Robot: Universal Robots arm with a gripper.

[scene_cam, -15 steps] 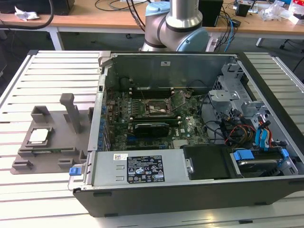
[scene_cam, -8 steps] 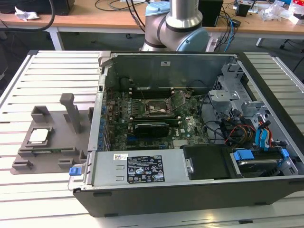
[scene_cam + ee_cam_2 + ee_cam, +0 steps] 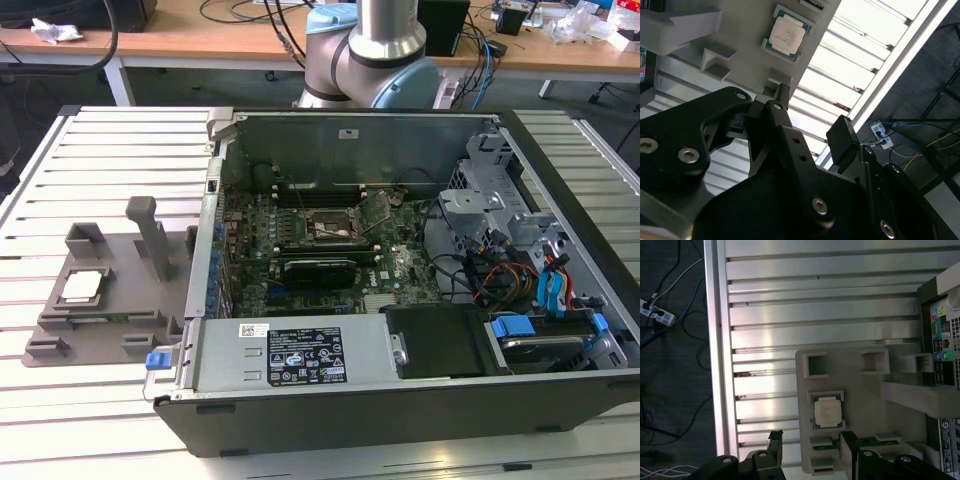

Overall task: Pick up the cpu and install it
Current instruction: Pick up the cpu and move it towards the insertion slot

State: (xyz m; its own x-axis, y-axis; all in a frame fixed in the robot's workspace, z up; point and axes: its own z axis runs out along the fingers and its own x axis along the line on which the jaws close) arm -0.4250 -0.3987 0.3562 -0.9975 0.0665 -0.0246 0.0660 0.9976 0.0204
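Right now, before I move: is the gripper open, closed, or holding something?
Gripper: open, holding nothing. The cpu lies in the gray tray, apart from the fingers.

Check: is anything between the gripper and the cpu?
Nothing visible. In the first wrist view the cpu lies bare in its recess of the gray tray, with open space between it and the open gripper.

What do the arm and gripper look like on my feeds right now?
The arm is a silver-grey metal tube with light blue joint caps. The gripper is matte black, built of flat angular links with round silver screw heads, and ends in two blocky fingers.
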